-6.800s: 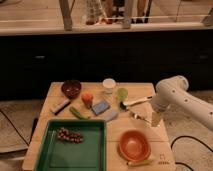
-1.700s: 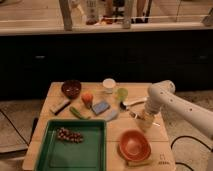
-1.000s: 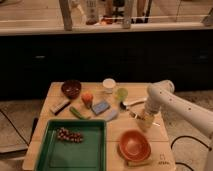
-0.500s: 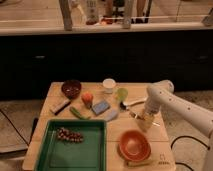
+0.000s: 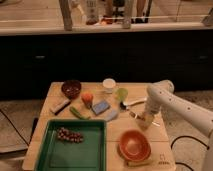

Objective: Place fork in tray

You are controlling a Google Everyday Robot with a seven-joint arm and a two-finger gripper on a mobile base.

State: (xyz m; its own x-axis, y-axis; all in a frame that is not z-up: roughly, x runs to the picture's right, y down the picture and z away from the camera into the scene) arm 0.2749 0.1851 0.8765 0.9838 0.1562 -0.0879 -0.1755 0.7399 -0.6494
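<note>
Right now the worktop (image 5: 113,134) is crowded at the back and freer at the front, where the tray (image 5: 75,152) takes up the left corner. That is my target, and only a bunch of grapes (image 5: 69,135) lies in it, so I judge there is plenty of room.

My arm (image 5: 175,102) reaches in from the right and bends down steeply, which puts the gripper (image 5: 145,121) low over the worktop's right side, just behind the orange bowl (image 5: 134,144). I cannot tell how wide it stands.

The fork (image 5: 136,115) lies flat on the worktop at the gripper, well apart from the tray; whether it is gripped I cannot say.

A blue sponge (image 5: 100,107) and the bowl flank the way left. A white-handled utensil (image 5: 134,103) lies just behind, close enough to be nudged.
</note>
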